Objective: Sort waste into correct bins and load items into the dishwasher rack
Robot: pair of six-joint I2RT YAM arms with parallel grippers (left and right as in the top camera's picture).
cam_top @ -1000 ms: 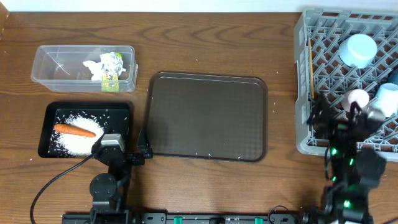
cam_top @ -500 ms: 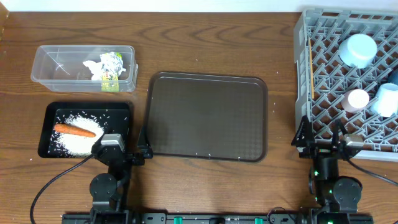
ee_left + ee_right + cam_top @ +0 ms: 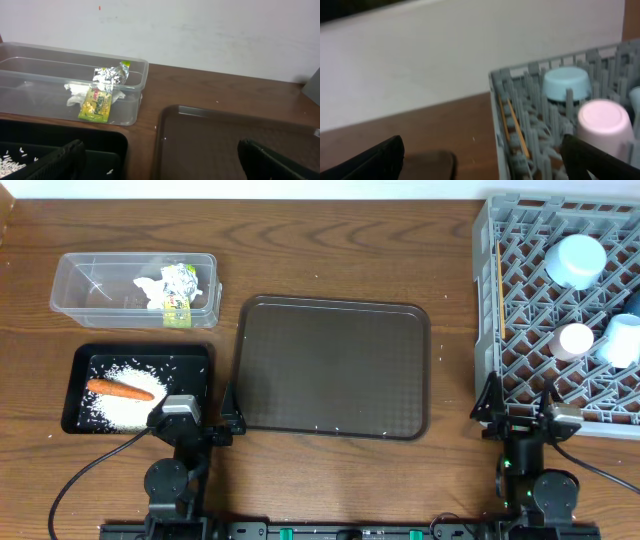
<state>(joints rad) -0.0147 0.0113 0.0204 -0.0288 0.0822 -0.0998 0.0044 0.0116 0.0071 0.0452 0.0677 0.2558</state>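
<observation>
At the near edge of the counter, the left hand is held low with its fingers spread as wide as they go and nothing gripped between them; one finger is seen over the corner of the black tray, the other over the edge of the brown serving tray. The right hand is likewise opened fully and empty, and is set just in front of the near wall of the dishwasher rack. Both are judged to be parked clear of the work, so that no item is knocked.

Beside the left hand, loose rice and the carrot are kept together in the black tray, evidently as food waste. Behind it, the tissue and the foil-lined wrapper are lodged at the right end of the clear tub, evidently as dry waste. The serving tray is left bare apart from a few pale specks, possibly stray grains.

Beyond the right hand, the light blue bowl and two cups are stood mouth down in the rack, presumably for draining. The chopsticks are laid along the rack's left wall, where they are less likely to slip through the lattice. The plate cannot be clearly made out at the right border. Little of the task is judged to remain.
</observation>
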